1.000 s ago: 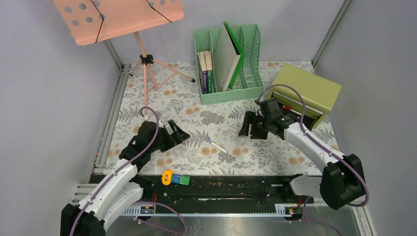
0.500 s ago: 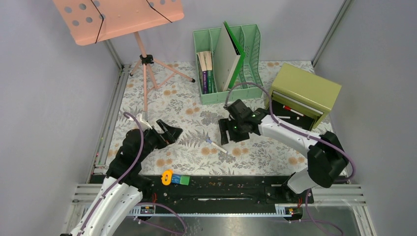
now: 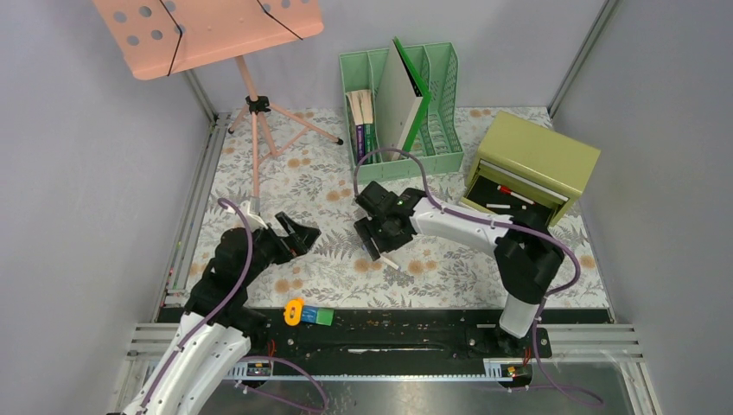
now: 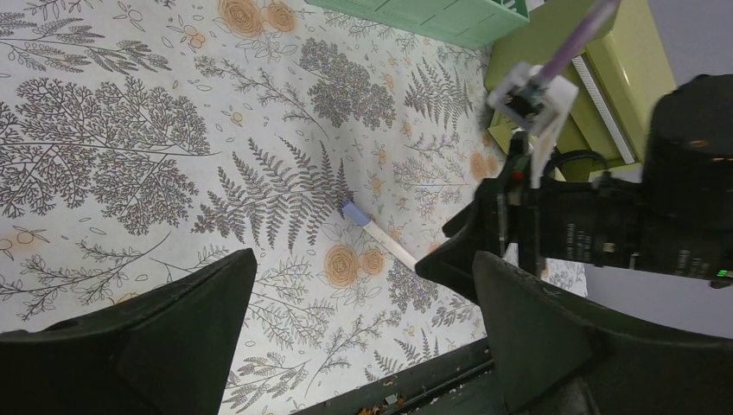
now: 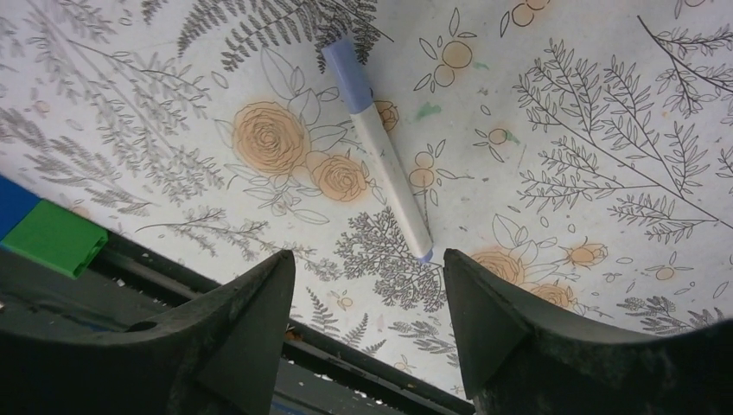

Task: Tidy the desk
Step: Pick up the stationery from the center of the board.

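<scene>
your bench [image 3: 294, 186] is the fern-and-orange-flower cloth inside the metal rails, filling the middle of the top view. just toward 6 o'clock of its centre lies a white marker pen [image 5: 385, 160] with a lilac cap, flat on the cloth. in the top view its uncapped end points to about 4 o'clock.

your right gripper [image 5: 367, 259] hangs right over that pen. its jaws are apart and the pen shows in the gap between them. the wrist view shows the pen lying on the cloth, and neither finger touches it. in the top view the gripper covers the capped end.

your left gripper [image 3: 304, 235] sits at about 8 o'clock of the bench, well apart from the pen and facing it. its jaws are spread wide with nothing between them.

at 12 o'clock stands a mint-green file organiser [image 3: 406, 160]. a few books [image 3: 363, 130] stand in its left slot, and a green-edged folder [image 3: 402, 99] leans in the next one. at 2 o'clock an olive drawer box [image 3: 540, 151] sits askew with its drawer [image 3: 510, 194] pulled out. a few pens lie inside, one with a red end.

a pink music stand [image 3: 207, 30] stands on its tripod at 10 to 11 o'clock. on the black rail at 7 o'clock, off the cloth, sit a yellow ring [image 3: 295, 311] and blue and green blocks [image 3: 318, 316].
</scene>
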Tool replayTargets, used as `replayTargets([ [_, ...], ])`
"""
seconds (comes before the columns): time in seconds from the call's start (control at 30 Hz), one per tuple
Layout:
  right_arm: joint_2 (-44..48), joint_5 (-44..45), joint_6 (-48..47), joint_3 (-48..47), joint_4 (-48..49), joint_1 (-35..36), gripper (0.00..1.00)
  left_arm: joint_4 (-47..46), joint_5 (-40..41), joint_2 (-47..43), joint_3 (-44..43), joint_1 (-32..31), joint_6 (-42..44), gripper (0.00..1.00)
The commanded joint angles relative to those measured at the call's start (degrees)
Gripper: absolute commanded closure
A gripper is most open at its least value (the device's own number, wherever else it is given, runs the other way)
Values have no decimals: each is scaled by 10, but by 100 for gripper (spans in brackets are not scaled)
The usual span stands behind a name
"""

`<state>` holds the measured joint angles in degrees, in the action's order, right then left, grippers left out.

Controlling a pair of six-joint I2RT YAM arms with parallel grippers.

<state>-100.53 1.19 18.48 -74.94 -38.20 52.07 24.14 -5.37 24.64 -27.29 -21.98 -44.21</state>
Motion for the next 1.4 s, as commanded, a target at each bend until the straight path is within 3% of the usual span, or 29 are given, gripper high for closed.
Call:
replayTargets([
  [0.0, -32, 38, -24, -22, -14, 10, 31, -15, -8, -12, 0, 3, -4, 1],
  [0.33, -85, 57, -54, -32, 4, 19, 48, -24, -26, -14, 17, 3, -12, 1],
  [0.67, -128, 31, -67, -47, 18, 21, 55, -31, -30, -8, 26, 3, -23, 1],
  [0.8, -130, 32, -71, -39, 27, 23, 70, -32, -32, -7, 29, 3, -27, 1],
  [0.9, -127, 34, -74, -29, 33, 23, 74, -32, -29, -7, 30, 3, -27, 1],
  [1.17, -116, 24, -80, -18, 36, 24, 95, -35, -26, -2, 34, 3, -30, 1],
  [1.37, -87, 43, -70, -7, 41, 24, 100, -41, -31, 4, 38, 4, -35, 1],
])
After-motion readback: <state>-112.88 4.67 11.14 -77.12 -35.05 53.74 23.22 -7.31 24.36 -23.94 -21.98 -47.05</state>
